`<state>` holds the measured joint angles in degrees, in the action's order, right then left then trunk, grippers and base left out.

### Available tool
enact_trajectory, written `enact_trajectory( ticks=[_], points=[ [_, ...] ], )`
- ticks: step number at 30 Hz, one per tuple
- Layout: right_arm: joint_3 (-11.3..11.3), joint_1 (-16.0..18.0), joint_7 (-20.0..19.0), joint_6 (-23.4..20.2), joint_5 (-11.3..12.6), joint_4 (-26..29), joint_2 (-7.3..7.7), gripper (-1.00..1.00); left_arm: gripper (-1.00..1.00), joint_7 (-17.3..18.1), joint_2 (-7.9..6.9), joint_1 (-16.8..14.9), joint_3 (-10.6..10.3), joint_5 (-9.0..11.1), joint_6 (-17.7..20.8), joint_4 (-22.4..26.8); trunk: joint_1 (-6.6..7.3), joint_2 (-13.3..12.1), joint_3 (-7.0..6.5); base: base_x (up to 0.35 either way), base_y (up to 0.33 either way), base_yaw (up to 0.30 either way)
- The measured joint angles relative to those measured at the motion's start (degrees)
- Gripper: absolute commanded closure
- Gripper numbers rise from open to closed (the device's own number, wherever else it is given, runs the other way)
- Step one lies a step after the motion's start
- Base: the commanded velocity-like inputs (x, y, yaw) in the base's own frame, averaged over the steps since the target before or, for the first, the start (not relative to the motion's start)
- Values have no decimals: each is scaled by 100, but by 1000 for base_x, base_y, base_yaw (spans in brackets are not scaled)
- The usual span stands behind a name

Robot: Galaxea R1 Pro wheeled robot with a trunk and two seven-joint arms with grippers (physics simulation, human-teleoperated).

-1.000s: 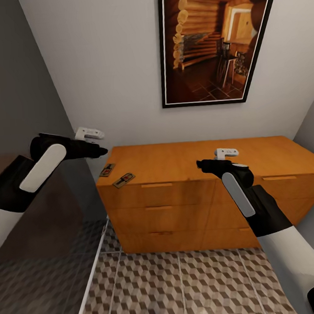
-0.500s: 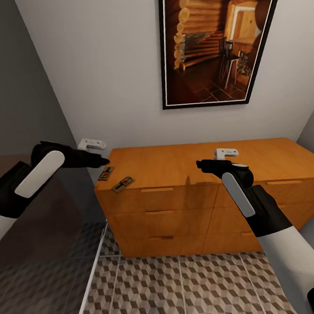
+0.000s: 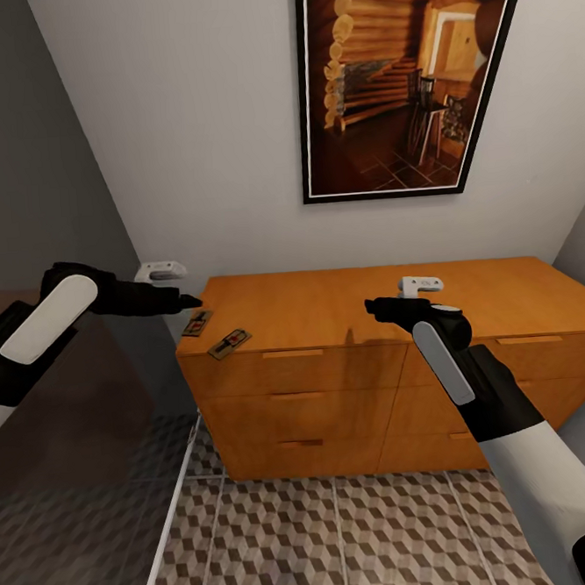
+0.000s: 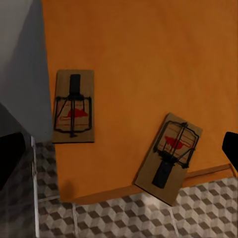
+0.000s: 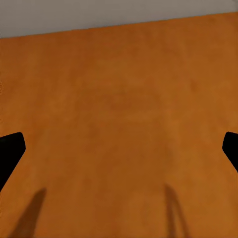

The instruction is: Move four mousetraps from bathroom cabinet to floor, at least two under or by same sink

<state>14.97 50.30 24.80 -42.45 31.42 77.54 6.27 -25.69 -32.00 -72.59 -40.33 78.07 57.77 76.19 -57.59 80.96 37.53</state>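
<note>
Two mousetraps lie on the left front corner of the orange-brown cabinet (image 3: 328, 303). One mousetrap (image 3: 197, 323) (image 4: 73, 106) lies flat near the left edge. The other mousetrap (image 3: 230, 342) (image 4: 170, 156) sticks out over the front edge. My left gripper (image 3: 186, 302) (image 4: 119, 153) hovers open just above and left of that corner, with nothing between its fingers (image 4: 10, 153). Over the middle of the cabinet top, my right gripper (image 3: 374, 305) (image 5: 119, 148) is open and empty. The bathroom floor (image 3: 347, 534) with its cube-pattern tiles lies below. The bathroom sink is out of view.
A grey glass partition (image 3: 75, 433) stands close on the left, beside my left arm. A framed picture (image 3: 399, 82) hangs on the wall above the cabinet. Walls close in on both sides.
My left forearm has swung out to the left and lowered a little while its gripper stays by the cabinet's corner. The right arm has not moved. The view tilted slightly a second ago.
</note>
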Motion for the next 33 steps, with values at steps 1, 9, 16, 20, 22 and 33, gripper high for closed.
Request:
enact_trajectory(
  ticks=[1,9,16,20,22,33],
  points=[
    [0,0,0,0,0,0,0,-100,-100,20,-6,2,6,5,-2,-18,0,0,0,0,0,0],
    [0,0,1,0,0,0,0,-100,-100,420,-40,7,161,16,-8,-100,0,0,0,0,0,0],
    [0,0,2,0,0,0,0,-100,-100,618,-52,8,416,16,-9,-116,0,0,0,0,0,0],
    [0,0,4,0,-1,0,0,-100,-100,655,-57,6,511,16,-10,-117,0,0,0,0,0,0],
    [0,0,4,0,-2,0,0,-100,-100,662,-58,6,534,16,-10,-121,0,0,0,0,0,0],
    [0,0,4,1,-4,-3,-31,-100,-100,679,-52,7,572,30,-6,-125,1,0,0,36,61,0]
  ],
)
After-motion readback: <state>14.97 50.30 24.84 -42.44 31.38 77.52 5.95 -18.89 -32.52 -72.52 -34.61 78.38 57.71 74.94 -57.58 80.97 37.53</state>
